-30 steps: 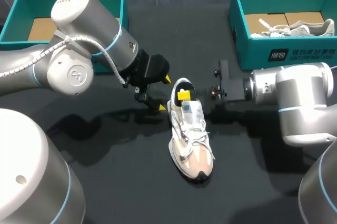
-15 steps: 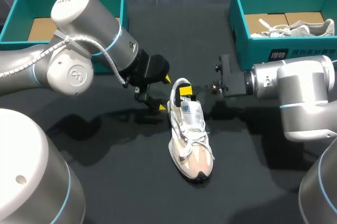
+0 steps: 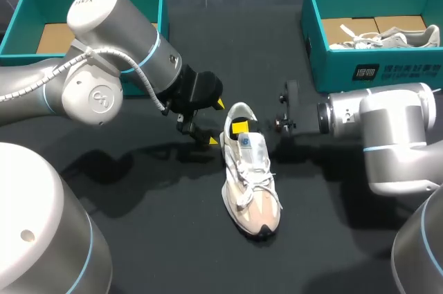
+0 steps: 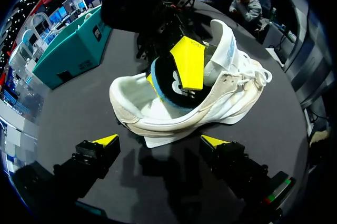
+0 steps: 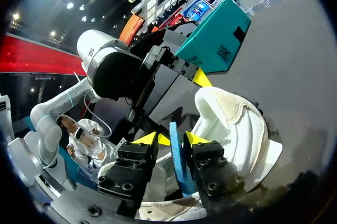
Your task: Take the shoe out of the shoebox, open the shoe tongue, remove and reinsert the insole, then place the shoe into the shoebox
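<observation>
At the far left corner of the dark table (image 3: 159, 239) stands a teal shoebox (image 3: 48, 3), open upward, with bare table between it and the near edge. My left arm comes in below that box, and the left gripper (image 3: 215, 122) hangs just beside the heel of the shoe (image 3: 250, 176), apart from it, with its fingers spread wide. In the left wrist view the same gripper (image 4: 159, 140) has its two tips set in front of the shoe without touching it. The shoe stands upright on its sole near the middle of the table, outside both boxes, with open table all round its toe half. Its long axis runs from far to near and leans a little to the right: the heel points to the far edge, the toe to the near edge. Inside the heel opening the blue-edged insole (image 5: 176, 158) stands on edge, partly lifted. The right gripper (image 5: 171, 139) reaches into that opening from the right, its fingers parted around the insole, not clamped on it. In the head view only one yellow tip of the right gripper (image 3: 240, 126) shows, over the heel. Right of the shoe lies more bare table beneath my right arm. Another teal shoebox (image 3: 336, 69) sits at the far right, well apart, holding a second shoe (image 3: 391, 37).
</observation>
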`<state>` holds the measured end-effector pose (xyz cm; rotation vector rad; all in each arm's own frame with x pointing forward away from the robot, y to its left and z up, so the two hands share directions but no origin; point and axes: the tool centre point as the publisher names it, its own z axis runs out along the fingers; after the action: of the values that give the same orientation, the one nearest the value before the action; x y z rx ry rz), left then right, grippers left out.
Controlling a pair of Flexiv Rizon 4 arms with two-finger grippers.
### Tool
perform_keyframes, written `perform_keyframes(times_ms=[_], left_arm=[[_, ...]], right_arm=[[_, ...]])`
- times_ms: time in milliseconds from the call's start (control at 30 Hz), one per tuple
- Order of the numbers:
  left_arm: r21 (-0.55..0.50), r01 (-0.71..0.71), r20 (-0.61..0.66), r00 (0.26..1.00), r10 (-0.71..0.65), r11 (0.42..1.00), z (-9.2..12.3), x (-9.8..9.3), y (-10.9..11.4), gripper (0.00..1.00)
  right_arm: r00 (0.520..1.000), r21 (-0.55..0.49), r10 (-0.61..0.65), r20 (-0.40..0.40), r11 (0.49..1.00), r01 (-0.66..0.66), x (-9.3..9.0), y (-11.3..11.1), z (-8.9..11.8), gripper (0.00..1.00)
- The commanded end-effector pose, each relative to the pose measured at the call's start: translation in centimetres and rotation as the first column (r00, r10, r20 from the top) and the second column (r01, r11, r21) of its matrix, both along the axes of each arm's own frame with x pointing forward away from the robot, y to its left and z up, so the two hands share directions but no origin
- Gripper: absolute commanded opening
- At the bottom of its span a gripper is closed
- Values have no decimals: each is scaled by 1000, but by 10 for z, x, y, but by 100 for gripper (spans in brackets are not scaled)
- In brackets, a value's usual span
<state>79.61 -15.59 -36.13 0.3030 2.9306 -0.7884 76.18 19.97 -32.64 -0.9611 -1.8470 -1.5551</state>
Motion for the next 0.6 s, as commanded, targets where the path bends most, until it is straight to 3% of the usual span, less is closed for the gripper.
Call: perform_keyframes(times_ms=[33, 200, 267, 333, 600], left_arm=[[2, 0, 1, 1000, 0, 1000, 0, 0, 0, 100], [2, 0, 1, 1000, 0, 1000, 0, 0, 0, 100], [2, 0, 1, 1000, 0, 1000, 0, 0, 0, 100], [2, 0, 1, 1000, 0, 1000, 0, 0, 0, 100], [2, 0, 1, 1000, 0, 1000, 0, 0, 0, 100]], right_arm=[[1000, -35, -1, 13, 999, 1, 2, -2, 11, 45], [1000, -58, 2, 29, 998, 0, 7, -4, 19, 38], [1000, -59, 1, 30, 998, 0, 9, -5, 20, 24], [1000, -58, 1, 25, 998, 0, 13, -7, 19, 0], [999, -42, -6, -46, 999, 4, 10, -5, 0, 0]])
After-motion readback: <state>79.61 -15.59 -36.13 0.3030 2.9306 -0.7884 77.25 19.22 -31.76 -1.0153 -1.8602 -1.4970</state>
